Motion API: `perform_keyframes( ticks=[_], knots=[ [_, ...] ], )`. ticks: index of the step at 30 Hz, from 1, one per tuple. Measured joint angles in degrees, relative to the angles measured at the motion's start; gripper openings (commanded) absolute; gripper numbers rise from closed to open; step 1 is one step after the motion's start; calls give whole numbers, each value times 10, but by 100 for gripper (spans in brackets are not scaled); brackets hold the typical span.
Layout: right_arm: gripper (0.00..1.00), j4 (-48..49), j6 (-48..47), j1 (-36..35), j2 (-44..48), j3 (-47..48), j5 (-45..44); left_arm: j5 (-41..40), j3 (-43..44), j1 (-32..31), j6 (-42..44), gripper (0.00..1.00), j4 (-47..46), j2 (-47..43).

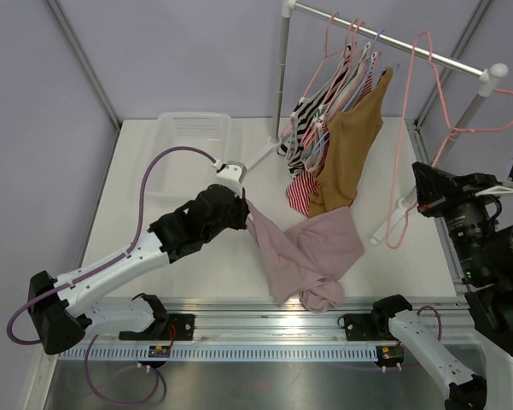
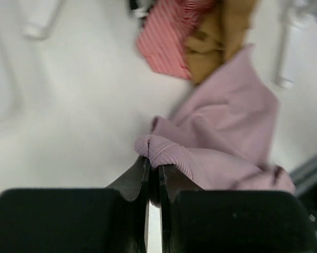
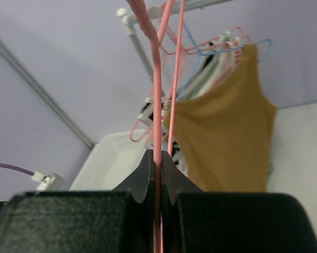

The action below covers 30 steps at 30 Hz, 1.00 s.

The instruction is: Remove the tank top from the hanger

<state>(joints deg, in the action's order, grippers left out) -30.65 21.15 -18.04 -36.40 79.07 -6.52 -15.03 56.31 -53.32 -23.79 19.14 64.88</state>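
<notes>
The pink tank top (image 1: 311, 252) lies crumpled on the white table, off the hanger. My left gripper (image 1: 246, 207) is shut on its upper left ribbed edge and holds that edge well above the table. In the left wrist view the gripper (image 2: 154, 161) pinches the ribbed hem, and the rest of the tank top (image 2: 232, 126) spreads to the right. The empty pink wire hanger (image 1: 399, 137) is held up off the rail near the rack's right end. My right gripper (image 1: 416, 195) is shut on its wire. The right wrist view shows the gripper (image 3: 158, 158) clamped on the hanger (image 3: 157, 105).
A white clothes rack (image 1: 384, 38) stands at the back with several hangers, a mustard tank top (image 1: 350, 145) and striped garments (image 1: 306, 128). A white basket (image 1: 195, 132) sits at the back left. The rack's feet rest on the table.
</notes>
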Motion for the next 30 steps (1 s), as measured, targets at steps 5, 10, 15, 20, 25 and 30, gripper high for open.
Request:
perform_keyframes(
  ticks=[5,10,15,20,25,30],
  knots=[
    [0,-165,-19,0,-16,90,-81,-68,0,64,-38,30,61,-1],
    [0,-268,-28,0,-92,152,-126,-75,-3,82,-46,99,83,-20],
    [0,-296,-40,0,-193,205,-141,-70,-5,82,-45,99,89,-58],
    [0,-298,-58,0,-302,283,-162,-42,-5,80,-28,99,114,-77],
    [0,-301,-76,28,-409,385,-160,-24,-4,44,-13,99,133,-79],
    [0,-301,-78,116,-471,419,-128,-22,-3,0,4,99,147,-80]
  ],
)
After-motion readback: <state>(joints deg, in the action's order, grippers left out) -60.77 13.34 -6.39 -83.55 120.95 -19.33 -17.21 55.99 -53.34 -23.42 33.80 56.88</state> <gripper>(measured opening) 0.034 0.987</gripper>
